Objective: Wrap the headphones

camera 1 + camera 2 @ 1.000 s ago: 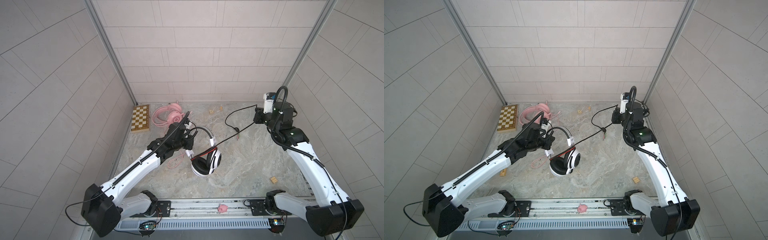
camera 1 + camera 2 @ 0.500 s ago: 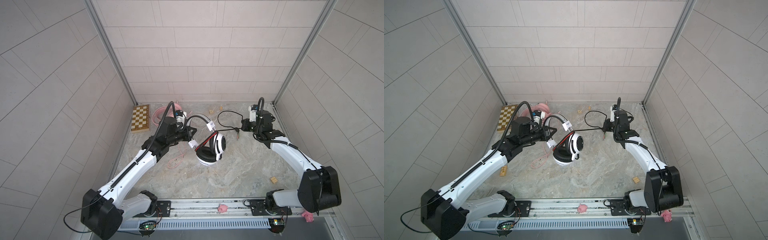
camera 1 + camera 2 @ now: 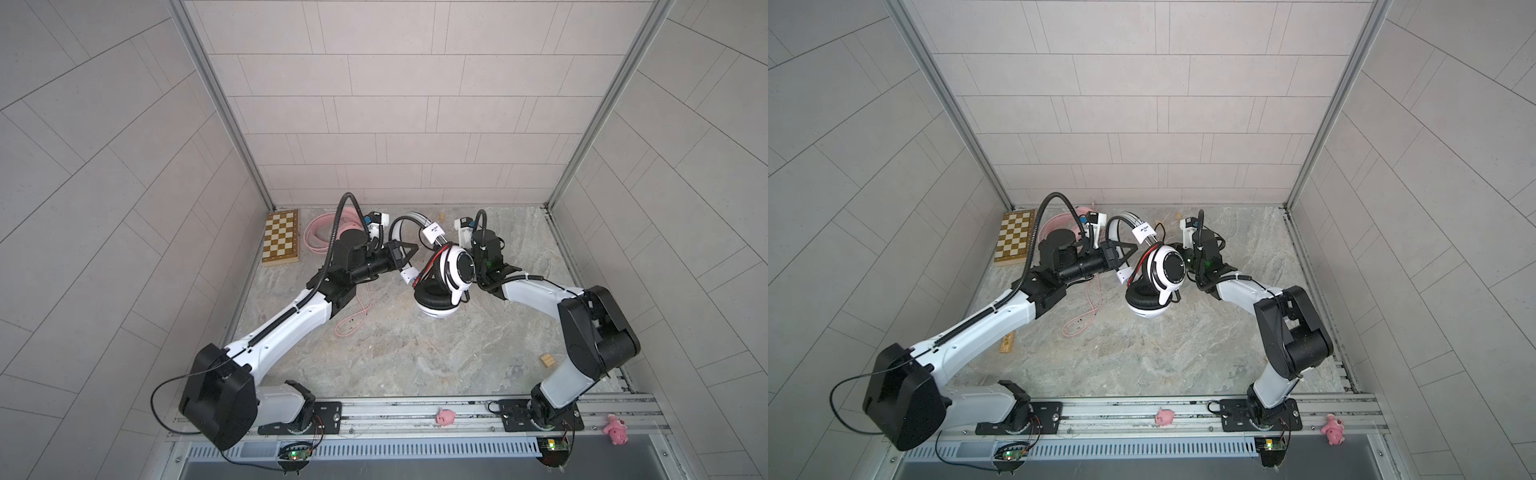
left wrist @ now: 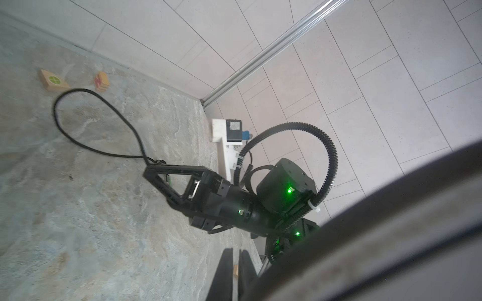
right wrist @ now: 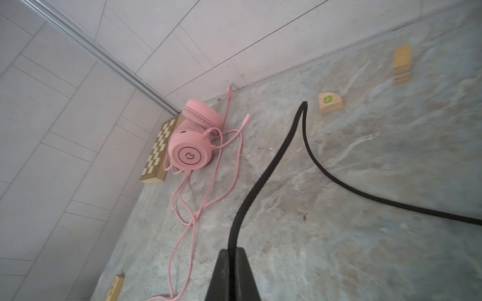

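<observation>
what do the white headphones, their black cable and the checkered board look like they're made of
white headphones: likely hard glossy plastic, going by the smooth sheen on the cups; the black ear pads look like matte leatherette.
black cable: seemingly a braided fabric sleeve, given its ribbed woven texture.
checkered board: probably wood, with tan and cream squares and a thick pale edge.

The left arm (image 3: 291, 320) is reaching out long and diagonally toward the far middle, with the left tool (image 3: 414, 248) pinching closed. The right arm (image 3: 536, 291) is bending sharply at its raised elbow, forearm pointing inward, and the right tool (image 4: 150, 169) is clamping closed, held low.
</observation>
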Controlling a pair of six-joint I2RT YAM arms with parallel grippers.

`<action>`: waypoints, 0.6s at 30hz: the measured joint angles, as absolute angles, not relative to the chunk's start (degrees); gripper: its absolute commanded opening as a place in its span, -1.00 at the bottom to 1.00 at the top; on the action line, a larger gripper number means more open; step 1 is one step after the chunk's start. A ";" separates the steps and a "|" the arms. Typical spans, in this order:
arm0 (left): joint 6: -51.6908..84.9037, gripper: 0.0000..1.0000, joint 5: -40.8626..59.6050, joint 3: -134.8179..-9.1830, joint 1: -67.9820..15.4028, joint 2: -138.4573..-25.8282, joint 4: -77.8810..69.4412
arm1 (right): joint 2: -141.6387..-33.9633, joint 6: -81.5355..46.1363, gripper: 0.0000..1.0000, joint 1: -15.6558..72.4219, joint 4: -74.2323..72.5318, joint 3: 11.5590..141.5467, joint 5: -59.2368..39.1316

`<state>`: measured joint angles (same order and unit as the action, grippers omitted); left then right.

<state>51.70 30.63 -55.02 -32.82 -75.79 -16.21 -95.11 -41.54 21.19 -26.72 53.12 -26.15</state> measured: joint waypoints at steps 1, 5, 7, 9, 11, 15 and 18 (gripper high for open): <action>52.34 -1.00 30.65 -55.02 -33.36 -76.53 -17.17 | -95.74 -42.98 -1.00 21.93 -28.21 53.19 -26.26; 53.98 -1.00 30.39 -55.05 -34.92 -78.08 -19.68 | -98.02 -45.98 -1.00 24.14 -30.44 55.37 -26.39; 54.39 -1.00 30.30 -55.05 -35.62 -78.59 -20.32 | -99.00 -46.63 -1.00 24.71 -30.68 56.90 -26.28; 54.46 -1.00 30.22 -55.09 -35.99 -78.72 -20.27 | -99.66 -46.96 -1.00 25.15 -31.24 57.76 -26.37; 54.04 -1.00 29.89 -55.46 -36.12 -78.72 -19.49 | -99.98 -47.20 -0.95 25.45 -32.36 57.63 -26.61; 50.74 -1.00 27.94 -57.52 -36.07 -78.22 -15.16 | -99.85 -47.37 -0.75 25.47 -34.57 54.94 -27.77; 47.57 -1.00 26.74 -59.09 -35.97 -76.79 -10.76 | -98.83 -46.19 -0.49 24.77 -33.71 51.92 -28.58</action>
<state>47.57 26.74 -59.09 -35.97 -76.79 -10.76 -98.83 -46.19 24.77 -33.71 51.92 -28.58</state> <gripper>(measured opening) 0.078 0.198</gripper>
